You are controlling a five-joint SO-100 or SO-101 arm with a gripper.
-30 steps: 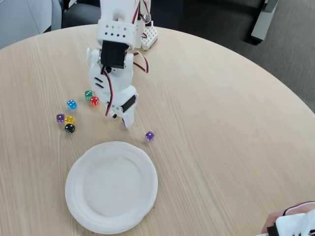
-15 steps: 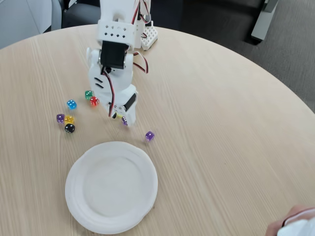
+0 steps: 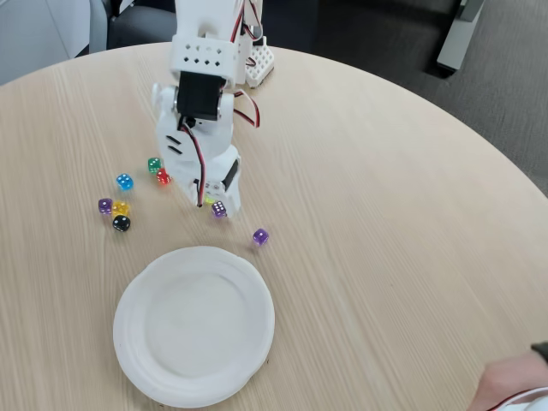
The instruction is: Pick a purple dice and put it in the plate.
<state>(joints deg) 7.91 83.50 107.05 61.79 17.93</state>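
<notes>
On the round wooden table [image 3: 385,214], in the fixed view, the white arm [image 3: 199,103] stood bent downward with its gripper [image 3: 214,205] low over the surface. The purple dice [image 3: 219,209] sat at the gripper's tip, just above or on the tabletop; whether it was lifted could not be determined. The jaws appeared part open at that die, though the fingers were largely hidden by the arm body. The plate [image 3: 137,342] lay near, toward the lower edge of the view, with nothing in it.

Handling judgement: the die was judged very light, rigid and smooth-faced, hence prone to slip or spin out of a loose pinch. The best hold would be across 2 opposite flat faces, squarely, not on corners. Dropped from any height, it would likely bounce or roll on the plate's shallow rim.

Count of items: 3 purple dice, being the one at the gripper, a second purple die [image 3: 260,236] just beside it to the right, and a third purple die [image 3: 104,205] in the cluster at left. Also 1 green die [image 3: 153,164], 1 red die [image 3: 163,177], 1 blue die [image 3: 124,181], 2 yellow dice [image 3: 121,208], 1 black die [image 3: 122,223]. 1 plate. A person's hand [image 3: 505,390] showed at the lower right corner.
</notes>
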